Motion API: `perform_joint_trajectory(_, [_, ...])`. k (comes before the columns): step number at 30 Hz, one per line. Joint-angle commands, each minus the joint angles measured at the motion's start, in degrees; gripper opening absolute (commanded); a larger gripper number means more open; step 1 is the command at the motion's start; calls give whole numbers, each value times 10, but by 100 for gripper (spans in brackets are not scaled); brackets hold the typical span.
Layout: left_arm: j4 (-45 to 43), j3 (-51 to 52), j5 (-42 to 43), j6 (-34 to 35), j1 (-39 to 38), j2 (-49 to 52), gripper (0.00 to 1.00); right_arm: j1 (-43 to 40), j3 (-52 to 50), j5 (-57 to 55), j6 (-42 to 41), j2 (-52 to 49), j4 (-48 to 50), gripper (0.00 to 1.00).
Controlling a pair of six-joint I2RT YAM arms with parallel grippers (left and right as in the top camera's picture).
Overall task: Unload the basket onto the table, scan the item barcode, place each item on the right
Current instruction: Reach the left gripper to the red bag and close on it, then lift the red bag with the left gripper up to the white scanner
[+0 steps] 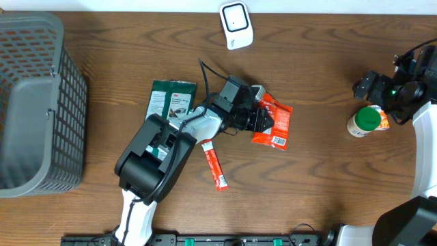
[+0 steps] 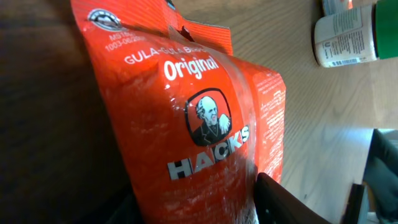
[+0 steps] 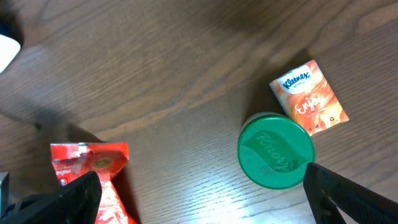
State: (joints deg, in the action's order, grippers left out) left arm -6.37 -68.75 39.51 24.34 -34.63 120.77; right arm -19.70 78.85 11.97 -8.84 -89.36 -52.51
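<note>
From my screen I see only a brown wood-grain table (image 1: 321,198) filling nearly the whole overhead view, a thin pale strip (image 1: 328,5) running beyond its far edge, and soft, even light that leaves a faint sheen on the grain in the right wrist view.

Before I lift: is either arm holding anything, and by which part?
Left fingers bracket the red Hacks bag at its near edge; firm grip cannot be told. Right gripper holds nothing.
</note>
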Motion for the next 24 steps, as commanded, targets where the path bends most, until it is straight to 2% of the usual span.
perform_joint_trajectory(1, [3,-4,0,15,-9,13,48,-1,10,-1,3,9,0,99])
perform_joint_trajectory(4, [3,-4,0,15,-12,13,29,-1,10,-1,4,9,0,99])
perform_joint_trajectory(6, [2,-4,0,16,-10,12,22,-1,10,-1,4,9,0,99])
perform_joint_trajectory(12, [3,-4,2,38,12,-9,19,-1,10,-1,4,9,0,99])
perform_joint_trajectory(15, [10,-4,2,21,25,-46,7,-1,10,-1,3,9,0,99])
perform_joint_trajectory(20, [65,-4,-25,-44,31,-146,7,-1,10,-1,4,9,0,99])
perform_joint_trajectory(24, [123,-4,-27,-50,38,-224,7,-1,10,-1,4,9,0,99])
